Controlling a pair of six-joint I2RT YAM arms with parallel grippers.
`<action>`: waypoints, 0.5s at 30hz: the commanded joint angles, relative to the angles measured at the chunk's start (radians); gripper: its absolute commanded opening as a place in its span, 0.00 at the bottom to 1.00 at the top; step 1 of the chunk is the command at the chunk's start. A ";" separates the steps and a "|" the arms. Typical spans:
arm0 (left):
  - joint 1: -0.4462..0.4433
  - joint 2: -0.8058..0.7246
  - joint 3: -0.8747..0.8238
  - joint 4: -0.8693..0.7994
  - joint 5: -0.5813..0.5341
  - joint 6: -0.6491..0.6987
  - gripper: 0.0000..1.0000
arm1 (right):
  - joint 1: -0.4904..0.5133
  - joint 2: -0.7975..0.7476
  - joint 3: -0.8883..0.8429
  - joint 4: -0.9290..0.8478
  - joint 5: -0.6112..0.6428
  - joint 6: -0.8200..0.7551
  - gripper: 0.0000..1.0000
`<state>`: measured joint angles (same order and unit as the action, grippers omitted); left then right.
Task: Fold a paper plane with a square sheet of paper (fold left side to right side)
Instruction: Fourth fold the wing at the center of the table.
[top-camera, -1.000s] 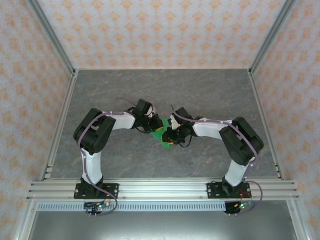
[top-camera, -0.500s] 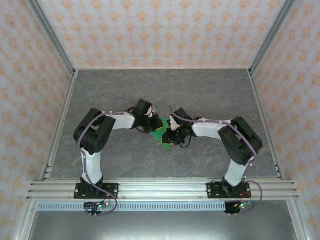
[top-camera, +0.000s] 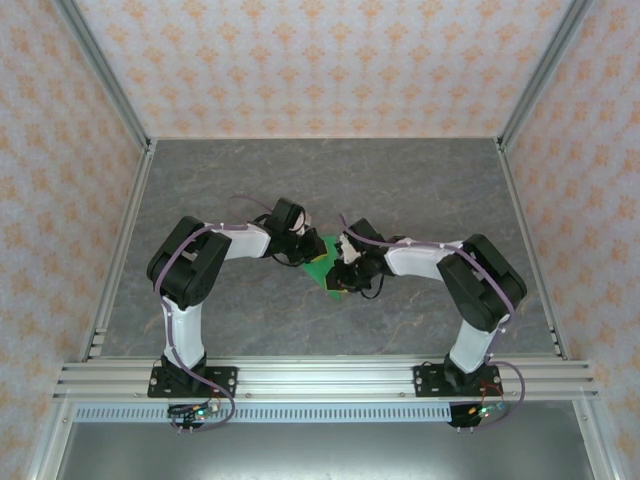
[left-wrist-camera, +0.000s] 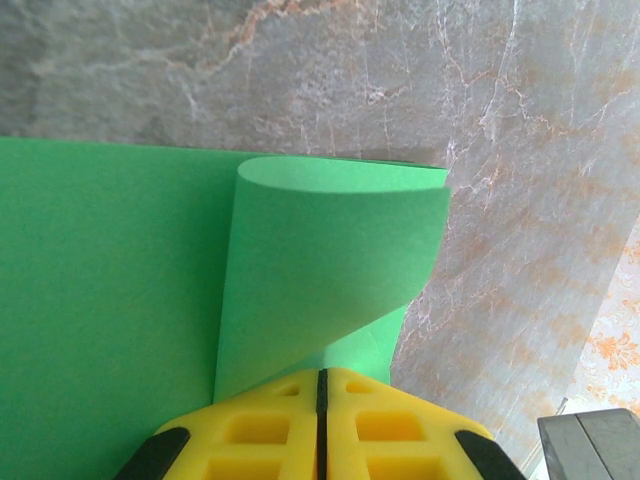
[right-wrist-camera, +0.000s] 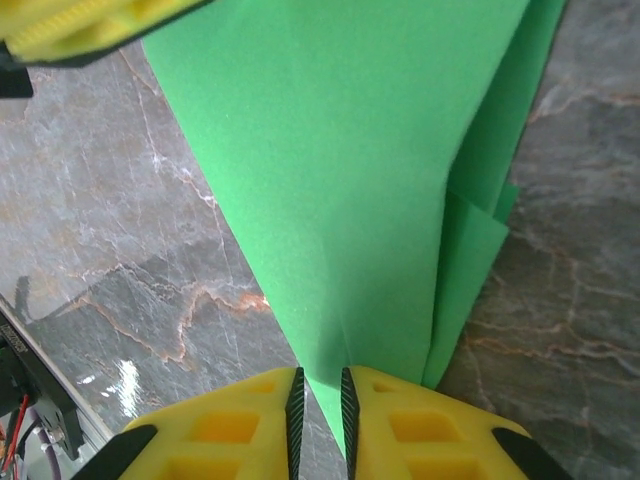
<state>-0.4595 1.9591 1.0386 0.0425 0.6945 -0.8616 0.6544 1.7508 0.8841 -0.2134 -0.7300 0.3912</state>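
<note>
The square sheet of paper (top-camera: 322, 268) is bright green and lies mid-table, folded into a pointed, many-layered paper plane shape. In the left wrist view a flap (left-wrist-camera: 330, 260) curls up off the flat paper (left-wrist-camera: 100, 300) and runs back into my left gripper (left-wrist-camera: 321, 385), which is shut on its edge. In the right wrist view the paper (right-wrist-camera: 340, 180) narrows to a tip between the fingers of my right gripper (right-wrist-camera: 318, 385). Those jaws stand a narrow gap apart, not pinching it. From above, the left gripper (top-camera: 303, 250) and right gripper (top-camera: 343, 275) meet over the paper.
The grey marbled table (top-camera: 420, 190) is ringed by patterned walls, with a metal rail (top-camera: 320, 378) along the near edge. A yellow finger of the left gripper (right-wrist-camera: 80, 25) shows at the top left of the right wrist view.
The right gripper has edged slightly down along the paper's tip, and its jaws have narrowed a little. The left arm has stayed put.
</note>
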 joint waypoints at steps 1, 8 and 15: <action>-0.001 0.023 -0.028 -0.111 -0.082 0.026 0.08 | 0.019 -0.013 -0.055 -0.137 -0.001 -0.009 0.22; -0.002 0.023 -0.029 -0.112 -0.083 0.027 0.08 | 0.025 -0.023 -0.071 -0.170 -0.003 -0.022 0.22; -0.001 0.024 -0.028 -0.110 -0.085 0.027 0.08 | 0.029 -0.039 -0.098 -0.205 0.001 -0.035 0.22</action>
<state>-0.4633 1.9591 1.0386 0.0380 0.6987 -0.8616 0.6575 1.7187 0.8436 -0.2199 -0.7296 0.3756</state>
